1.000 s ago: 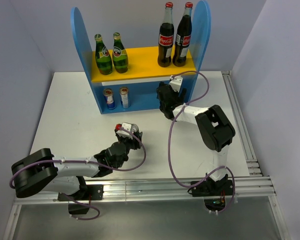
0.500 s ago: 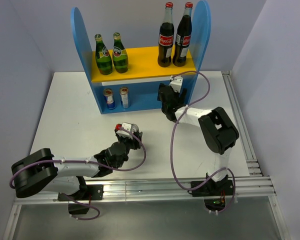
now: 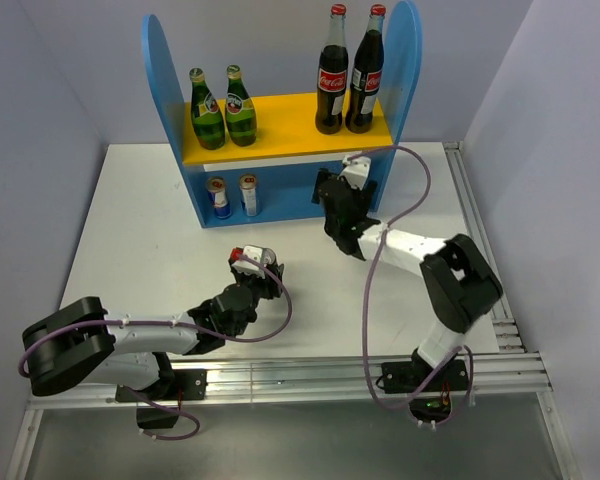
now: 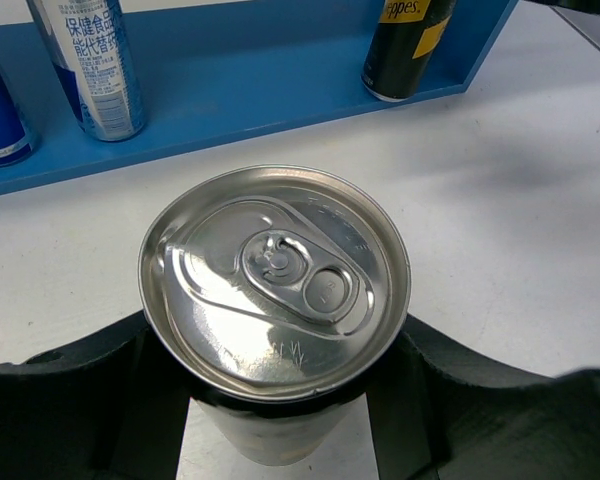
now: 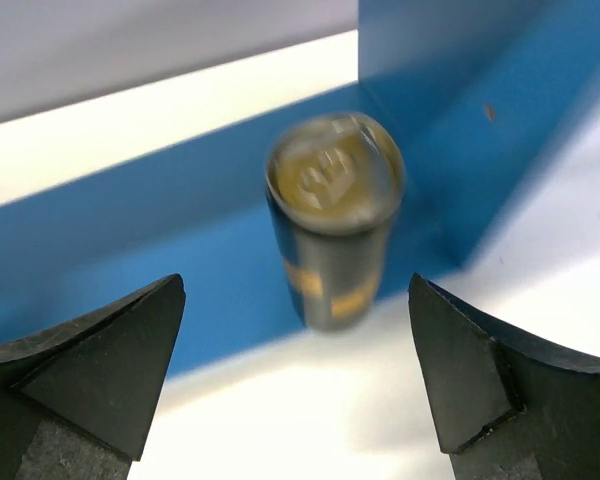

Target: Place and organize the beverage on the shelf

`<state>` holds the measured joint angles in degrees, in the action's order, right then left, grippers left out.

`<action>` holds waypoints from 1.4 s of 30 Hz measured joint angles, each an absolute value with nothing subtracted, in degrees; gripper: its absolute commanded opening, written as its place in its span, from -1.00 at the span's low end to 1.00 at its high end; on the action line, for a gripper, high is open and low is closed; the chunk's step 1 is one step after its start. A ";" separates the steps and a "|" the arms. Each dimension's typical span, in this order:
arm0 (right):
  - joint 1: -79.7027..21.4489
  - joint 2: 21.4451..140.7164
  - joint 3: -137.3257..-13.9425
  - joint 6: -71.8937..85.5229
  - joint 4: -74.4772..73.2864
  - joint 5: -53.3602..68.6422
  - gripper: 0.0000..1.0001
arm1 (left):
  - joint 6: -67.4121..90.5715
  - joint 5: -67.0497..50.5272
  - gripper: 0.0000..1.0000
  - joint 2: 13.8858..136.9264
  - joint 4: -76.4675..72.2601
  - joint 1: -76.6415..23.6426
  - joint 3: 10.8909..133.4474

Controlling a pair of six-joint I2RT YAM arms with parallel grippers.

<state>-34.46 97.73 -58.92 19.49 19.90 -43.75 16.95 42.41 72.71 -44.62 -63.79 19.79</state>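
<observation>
Top view: the right arm's elbow has swung out to the right and lower, while the right tool (image 3: 330, 190) stays at the lower level of the shelf (image 3: 280, 125). The left tool (image 3: 256, 268) has not moved and grips an upright can (image 3: 250, 256) over the desk (image 3: 140, 230), well short of the shelf.

Left wrist view: the left tool's fingers are partway closed on that silver-topped can.

Right wrist view: the right tool is fully open and empty. A blurred dark gold-topped can (image 5: 332, 235) stands on the lower board beyond its fingers, touching neither.
</observation>
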 measured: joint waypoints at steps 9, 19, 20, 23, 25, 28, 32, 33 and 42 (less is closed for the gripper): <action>-50.19 68.75 -45.36 33.78 3.11 -55.05 1.00 | 15.00 38.76 -0.99 74.32 -40.21 -58.37 28.71; -73.47 49.54 -40.07 64.88 -33.67 -63.83 1.00 | 12.86 34.79 -0.99 97.43 -42.24 -50.63 52.21; -74.48 49.01 -40.07 67.57 -37.26 -64.29 1.00 | 12.99 34.70 -0.99 99.53 -42.26 -50.39 53.69; -75.72 46.30 -40.05 72.97 -45.04 -65.17 1.00 | 13.32 34.74 -1.00 105.45 -42.61 -49.95 57.32; -76.23 42.63 -40.03 75.24 -48.86 -65.56 1.00 | 13.39 34.74 -1.00 108.62 -43.29 -49.89 59.24; -76.99 37.01 -39.11 76.90 -51.99 -65.65 1.00 | 13.45 34.74 -0.99 113.47 -43.90 -49.91 63.07; -77.38 29.39 -35.86 75.16 -52.93 -65.49 1.00 | 13.43 34.76 -0.99 118.48 -44.86 -49.91 67.85; -77.38 28.36 -35.33 74.28 -52.69 -65.43 1.00 | 13.41 34.85 -0.99 119.50 -45.12 -49.91 68.84; -77.41 25.85 -34.17 69.06 -49.63 -65.04 1.00 | 12.60 36.77 -0.99 125.38 -46.48 -49.84 76.09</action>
